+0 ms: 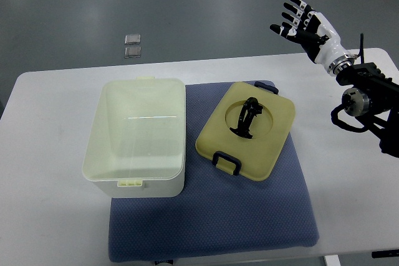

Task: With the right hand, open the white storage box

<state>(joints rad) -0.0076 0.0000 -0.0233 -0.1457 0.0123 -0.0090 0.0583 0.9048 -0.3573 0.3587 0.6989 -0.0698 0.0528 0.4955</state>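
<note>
The white storage box (142, 135) stands open on the left part of a blue mat (249, 216), its left side overhanging onto the bare white table (50, 172). Its inside shows pale and bare, with a small latch tab on the far rim and another on the near rim. Just to its right, apart from it by a narrow gap, the lid (247, 130) lies flat on the mat, turned at an angle to the box. The lid is cream-coloured, with a round recess in the middle crossed by a black handle (248, 118), and a dark clip at its near edge (227, 161) and another at its far edge (267, 86).

The mat covers the middle and near part of the table and reaches almost to the near edge.

The right hand (303, 24) is raised well away from the lid, beyond the table's far right corner and over the grey floor (187, 10). Its fingers (292, 10) are spread and straight, released, holding nothing. Its black forearm, with joints and cables, comes in from the right edge over the table's right side.

On the floor beyond the table, two small square pads (132, 45) lie one just behind the other.
</note>
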